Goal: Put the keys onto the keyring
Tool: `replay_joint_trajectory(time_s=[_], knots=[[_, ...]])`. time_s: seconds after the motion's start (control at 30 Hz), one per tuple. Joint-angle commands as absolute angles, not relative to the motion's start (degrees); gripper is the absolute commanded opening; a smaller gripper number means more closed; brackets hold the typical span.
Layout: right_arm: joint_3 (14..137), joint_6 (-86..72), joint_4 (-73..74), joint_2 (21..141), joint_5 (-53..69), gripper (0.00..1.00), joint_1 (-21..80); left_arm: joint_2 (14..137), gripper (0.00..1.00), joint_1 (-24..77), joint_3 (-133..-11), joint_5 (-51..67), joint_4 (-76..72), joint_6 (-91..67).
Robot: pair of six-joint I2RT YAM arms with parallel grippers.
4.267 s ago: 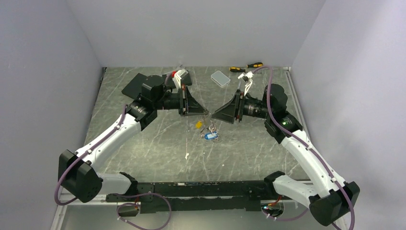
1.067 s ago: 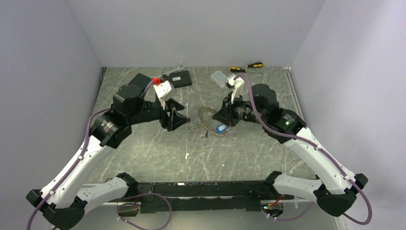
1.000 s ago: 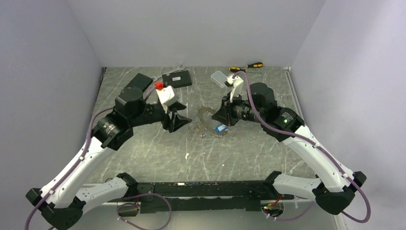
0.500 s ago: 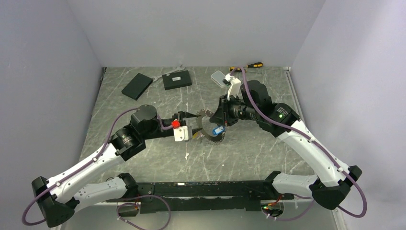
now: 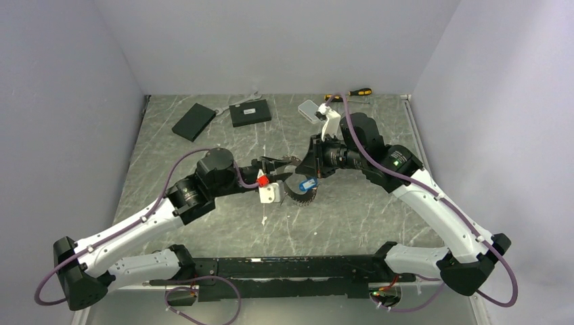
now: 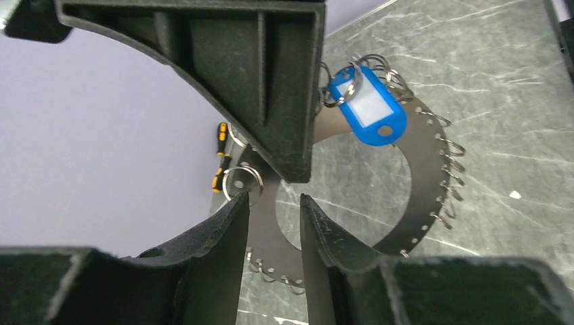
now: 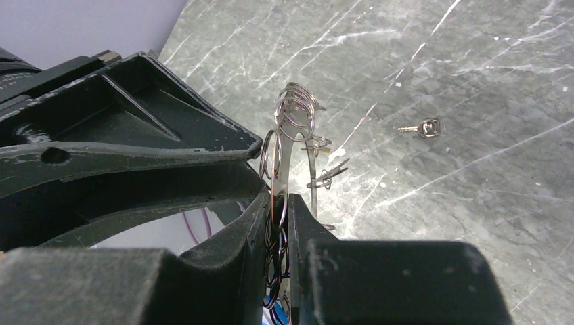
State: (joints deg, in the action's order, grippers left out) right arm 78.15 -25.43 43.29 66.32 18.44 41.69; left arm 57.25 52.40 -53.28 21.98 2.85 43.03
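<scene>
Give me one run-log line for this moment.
right claw: clamped on dark-grey metal keyring | blue plastic key tag: hanging on keyring | left claw: open, at keyring

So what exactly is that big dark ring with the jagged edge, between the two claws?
The keyring is a thin, flat, dark, metal-looking band curved into a wide loop, its outer edge hung with small wire rings. A blue tag with a white label hangs from it. The right claw pinches the band, holding it on edge; the left claw, part open, sits at its upper-left arc.
</scene>
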Motion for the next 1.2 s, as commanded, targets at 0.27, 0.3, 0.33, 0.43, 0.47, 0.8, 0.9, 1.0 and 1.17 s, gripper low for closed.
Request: replay_joint_trajectory(time_s=[0.27, 0.3, 0.33, 0.43, 0.47, 0.8, 0.9, 1.0, 1.17], knots=[[78.74, -27.76, 38.32, 65.31, 20.68, 0.00, 41.56, 57.77, 0.34, 53.43, -57.20, 17.55, -0.10, 46.99], [78.90, -27.93, 38.36, 65.30, 20.71, 0.00, 41.57, 57.87, 0.35, 53.46, -57.22, 17.62, -0.09, 47.25], [79.11, -27.91, 38.51, 65.35, 20.82, 0.00, 41.57, 57.98, 0.35, 53.54, -57.26, 18.00, 1.41, 47.51], [79.13, -28.19, 38.54, 65.12, 20.74, 0.00, 41.55, 58.33, 0.37, 53.53, -57.51, 19.39, 2.65, 47.90], [79.00, -28.25, 38.50, 64.99, 20.74, 0.00, 41.57, 58.61, 0.37, 53.55, -57.65, 19.76, 2.86, 48.04], [78.05, -28.81, 38.62, 64.34, 21.91, 0.00, 41.53, 60.83, 0.21, 54.27, -59.67, 18.50, 5.00, 50.83], [78.13, -28.74, 38.88, 64.50, 22.72, 0.00, 41.57, 61.20, 0.16, 54.70, -60.01, 17.24, 5.36, 52.31], [78.21, -28.83, 38.85, 64.51, 23.21, 0.00, 41.57, 61.51, 0.05, 55.05, -60.11, 16.27, 5.45, 53.18], [78.31, -28.61, 39.35, 64.30, 22.78, 0.00, 41.57, 61.78, 0.00, 55.22, -60.65, 16.14, 6.68, 53.44]])
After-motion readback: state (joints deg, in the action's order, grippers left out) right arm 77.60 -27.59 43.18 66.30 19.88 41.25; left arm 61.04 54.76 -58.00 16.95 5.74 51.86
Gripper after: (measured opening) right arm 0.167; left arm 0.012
